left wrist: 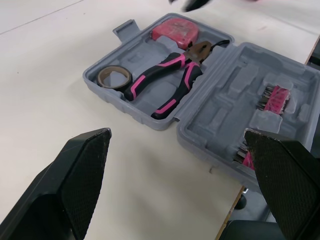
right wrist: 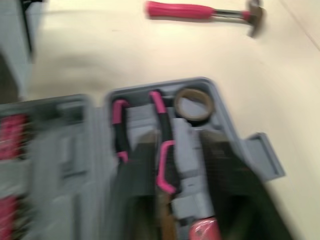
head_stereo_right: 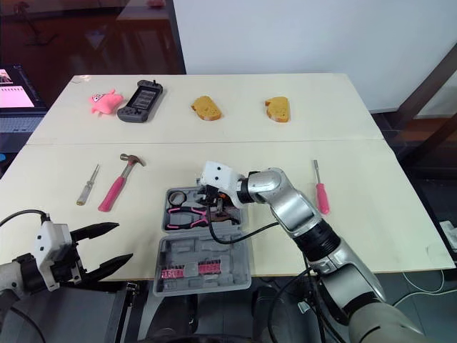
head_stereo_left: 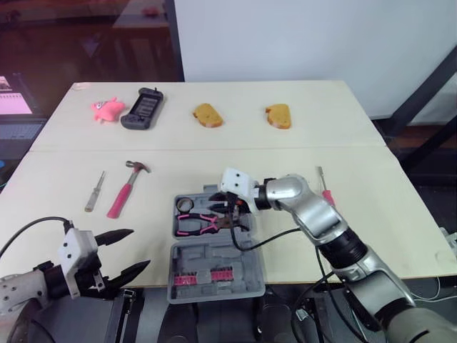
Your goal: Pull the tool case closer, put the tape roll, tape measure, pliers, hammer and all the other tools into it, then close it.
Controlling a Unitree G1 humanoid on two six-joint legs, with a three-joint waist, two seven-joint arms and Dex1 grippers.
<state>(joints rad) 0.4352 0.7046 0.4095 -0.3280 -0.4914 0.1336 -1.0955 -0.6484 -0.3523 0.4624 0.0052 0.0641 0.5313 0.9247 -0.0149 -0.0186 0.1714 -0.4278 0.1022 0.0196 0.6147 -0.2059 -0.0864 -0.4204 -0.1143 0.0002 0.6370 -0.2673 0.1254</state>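
Observation:
The grey tool case [head_stereo_left: 246,246] lies open at the table's front edge. Its far half holds the pink-handled pliers [head_stereo_left: 200,223], the tape roll [head_stereo_left: 187,204] and a red tape measure [left wrist: 172,31]. Pink bits [head_stereo_left: 207,276] sit in the near half. My right gripper [head_stereo_left: 232,213] is closing just above the pliers' head, its fingers astride the tool. The pink hammer [head_stereo_left: 127,187] and a small grey-handled screwdriver [head_stereo_left: 94,191] lie left of the case. A pink screwdriver [head_stereo_left: 325,189] lies to its right. At the front left, off the table edge, my left gripper [head_stereo_left: 121,251] is open and holds nothing.
On the far table sit a pink toy [head_stereo_left: 107,108], a black handheld controller [head_stereo_left: 143,108] and two bread pieces [head_stereo_left: 208,114] [head_stereo_left: 278,116]. A seam runs between the two tabletops. The case's near half overhangs the front edge. A laptop [head_stereo_left: 14,107] stands beyond the left side.

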